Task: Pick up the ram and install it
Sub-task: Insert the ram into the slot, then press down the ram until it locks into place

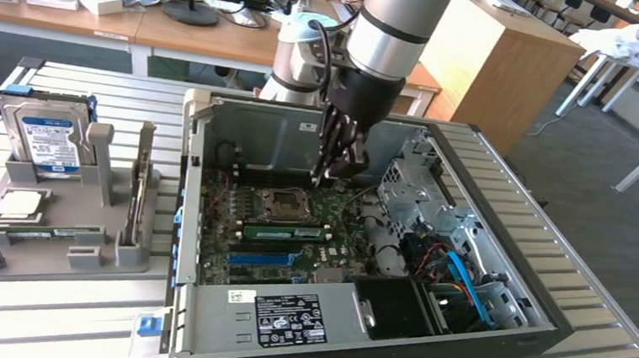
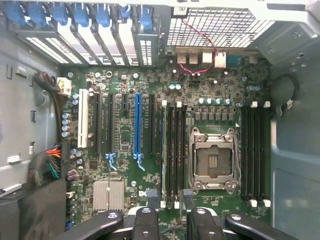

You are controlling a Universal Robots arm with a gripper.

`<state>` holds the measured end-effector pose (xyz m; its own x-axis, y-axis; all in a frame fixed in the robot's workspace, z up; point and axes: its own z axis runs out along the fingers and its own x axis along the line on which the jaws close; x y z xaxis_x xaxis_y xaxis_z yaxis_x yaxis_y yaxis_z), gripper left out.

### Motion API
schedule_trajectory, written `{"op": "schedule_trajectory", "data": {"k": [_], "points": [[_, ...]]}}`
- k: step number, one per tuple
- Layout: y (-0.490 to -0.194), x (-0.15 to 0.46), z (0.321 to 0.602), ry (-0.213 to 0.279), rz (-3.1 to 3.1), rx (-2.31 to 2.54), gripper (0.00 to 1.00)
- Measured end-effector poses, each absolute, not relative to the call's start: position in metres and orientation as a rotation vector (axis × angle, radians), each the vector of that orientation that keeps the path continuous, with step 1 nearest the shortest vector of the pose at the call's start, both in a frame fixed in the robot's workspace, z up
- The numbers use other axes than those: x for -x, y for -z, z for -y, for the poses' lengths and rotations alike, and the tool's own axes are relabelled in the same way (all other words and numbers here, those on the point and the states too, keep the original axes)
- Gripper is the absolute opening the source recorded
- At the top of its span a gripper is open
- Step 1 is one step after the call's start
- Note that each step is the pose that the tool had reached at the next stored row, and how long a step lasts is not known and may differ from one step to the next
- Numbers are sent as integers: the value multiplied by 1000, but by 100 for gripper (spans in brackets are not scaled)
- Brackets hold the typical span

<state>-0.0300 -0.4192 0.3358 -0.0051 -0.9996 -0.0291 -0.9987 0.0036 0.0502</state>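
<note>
A long green ram stick (image 1: 282, 231) stands on edge in a slot on the motherboard (image 1: 249, 257), just beside the empty processor socket (image 1: 284, 202). A second green stick (image 1: 40, 231) stands on edge in the grey holder (image 1: 55, 249) at the exterior view's left. My gripper (image 1: 329, 178) hangs inside the open computer case (image 1: 523, 244), above the end of the memory slots beside the socket and clear of both sticks. It is open with nothing between its fingers. In the wrist view the gripper (image 2: 169, 207) sits over the black memory slots (image 2: 174, 150) next to the socket (image 2: 214, 160).
On the grey holder a blue-labelled hard drive (image 1: 46, 139) stands upright and a square silver processor (image 1: 20, 202) lies flat. Inside the case are the black power supply (image 1: 287, 320), a metal drive cage (image 1: 410, 181) and blue cables (image 1: 459, 277). Desks and a wooden cabinet (image 1: 508, 65) stand behind.
</note>
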Motion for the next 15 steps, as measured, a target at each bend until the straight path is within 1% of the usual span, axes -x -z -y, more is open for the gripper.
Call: {"op": "schedule_trajectory", "data": {"k": [13,15], "points": [[-336,30,419,88,2215,-2205,31],[-336,30,419,88,2215,-2205,29]]}}
